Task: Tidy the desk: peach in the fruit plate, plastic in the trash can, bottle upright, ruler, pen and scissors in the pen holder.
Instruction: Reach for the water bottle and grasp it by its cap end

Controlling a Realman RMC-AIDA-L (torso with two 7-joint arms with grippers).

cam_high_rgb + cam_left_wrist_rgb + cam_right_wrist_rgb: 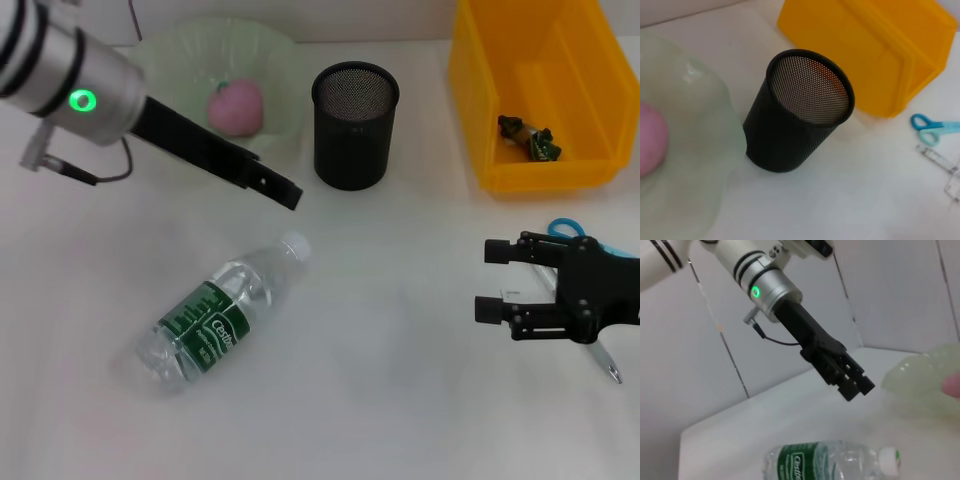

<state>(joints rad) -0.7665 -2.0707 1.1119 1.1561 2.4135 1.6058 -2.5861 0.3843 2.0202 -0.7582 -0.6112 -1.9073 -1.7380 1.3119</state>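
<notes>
The pink peach [236, 107] lies in the pale green fruit plate [275, 60]. On its side on the desk [400, 400] lies the bottle [220, 325], cap toward the black mesh pen holder [355, 125]. A dark crumpled plastic [530, 138] rests inside the yellow trash can [540, 60]. My left gripper [290, 193] hovers shut between plate and pen holder, above the bottle's cap end. At the right my right gripper [492, 280] is open and empty, over the scissors [565, 228]. The left wrist view shows the scissors [935, 127] beside the clear ruler [936, 156]. A pen lies under my right gripper.
The left forearm [80, 85] crosses the back left corner over the plate's rim. A wall stands behind the desk in the right wrist view, where the left gripper [857, 389] hangs above the bottle [830, 462].
</notes>
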